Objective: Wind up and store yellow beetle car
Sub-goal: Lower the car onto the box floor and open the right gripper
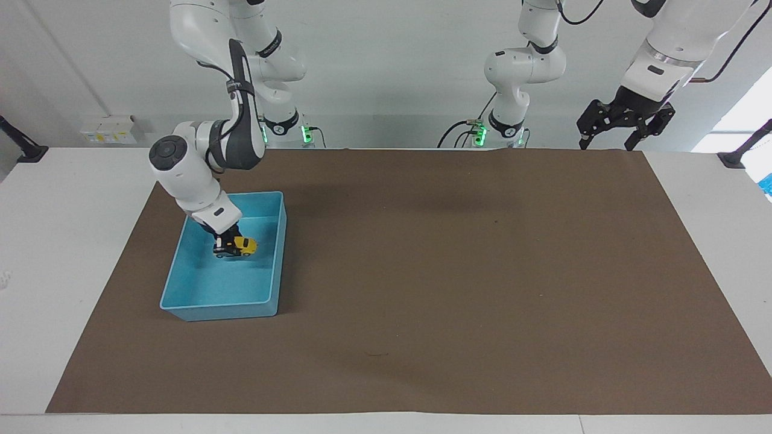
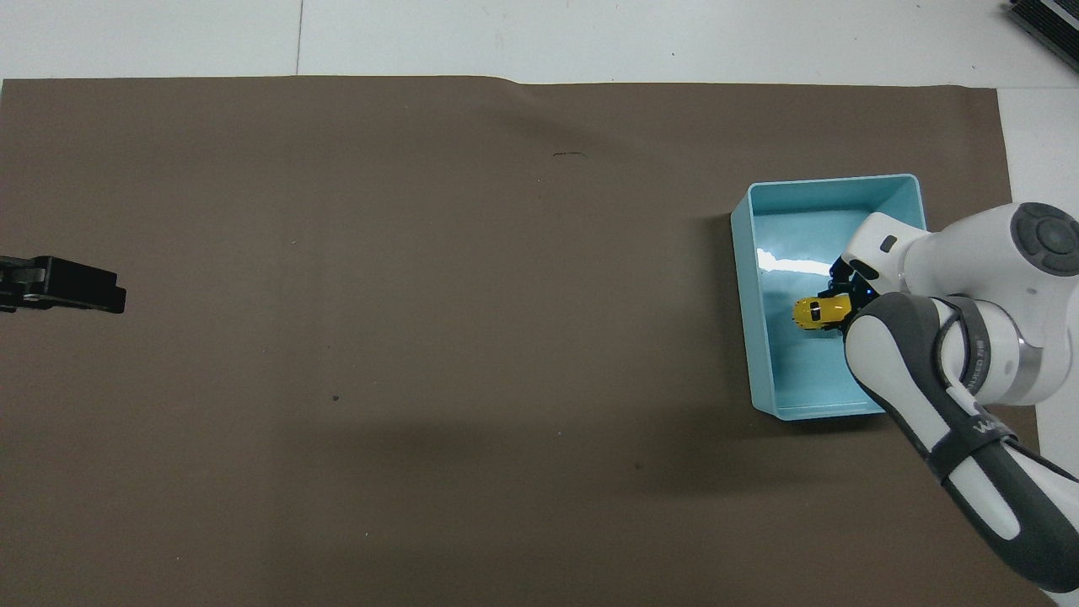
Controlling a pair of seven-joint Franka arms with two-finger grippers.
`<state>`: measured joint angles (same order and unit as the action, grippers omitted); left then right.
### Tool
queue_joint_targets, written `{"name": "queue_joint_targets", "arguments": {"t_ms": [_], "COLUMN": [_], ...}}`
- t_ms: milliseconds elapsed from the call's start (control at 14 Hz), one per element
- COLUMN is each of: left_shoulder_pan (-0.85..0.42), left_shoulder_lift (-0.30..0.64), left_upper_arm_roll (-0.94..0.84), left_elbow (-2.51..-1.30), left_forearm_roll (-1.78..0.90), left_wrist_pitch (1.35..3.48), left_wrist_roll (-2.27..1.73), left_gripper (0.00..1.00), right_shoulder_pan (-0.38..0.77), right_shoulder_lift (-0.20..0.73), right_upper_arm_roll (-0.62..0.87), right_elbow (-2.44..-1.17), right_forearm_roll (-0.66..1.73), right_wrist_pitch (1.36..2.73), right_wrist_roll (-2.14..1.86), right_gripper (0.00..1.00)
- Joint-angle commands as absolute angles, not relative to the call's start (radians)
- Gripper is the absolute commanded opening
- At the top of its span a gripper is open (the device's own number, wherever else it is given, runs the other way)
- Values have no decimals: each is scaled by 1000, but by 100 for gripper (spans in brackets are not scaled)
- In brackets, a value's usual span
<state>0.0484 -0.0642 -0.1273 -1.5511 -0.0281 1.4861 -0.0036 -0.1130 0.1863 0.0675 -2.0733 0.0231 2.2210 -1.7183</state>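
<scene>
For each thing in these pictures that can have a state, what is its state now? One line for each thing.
yellow beetle car: held in the right hand, inside the blue bin, low over its floor; whether it touches the floor cannot be told.
blue bin: upright on the brown mat, open at the top.
right hand: shut on the car, inside the bin.
left hand: raised over the mat's edge, fingers open, holding nothing; this arm waits.

No readable text

Only a white mark on the right arm's grey band (image 2: 978, 426) — too small to read (letters unclear).
</scene>
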Motion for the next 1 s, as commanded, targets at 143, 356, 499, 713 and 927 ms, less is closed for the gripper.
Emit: {"name": "queue_joint_targets", "arguments": {"t_ms": [143, 356, 499, 713, 927], "left_shoulder_pan": [69, 69, 69, 69, 69], "left_shoulder_lift": [-77, -77, -77, -77, -77], "left_upper_arm_roll": [-135, -135, -135, -135, -135], "left_elbow": [-1559, -1559, -1559, -1559, -1559], "left_forearm_roll": [-41, -41, -41, -41, -41], "left_wrist_pitch": [1474, 1474, 1474, 1474, 1474], "left_wrist_roll": [12, 12, 12, 12, 12], "left_gripper": [100, 100, 100, 100, 100], "right_shoulder_pan": [-130, -129, -129, -129, -130], "right_shoulder_lift": [209, 215, 213, 213, 213], "right_upper_arm_roll": [75, 75, 75, 75, 75], "right_elbow": [-2091, -2108, -2108, -2108, -2108], "right_forearm_roll": [14, 14, 14, 14, 14], "right_wrist_pitch": [2266, 2284, 2283, 2283, 2281], "right_wrist_roll": [-1733, -1733, -1733, -1733, -1733], "right_gripper": [7, 12, 29, 57, 98]}}
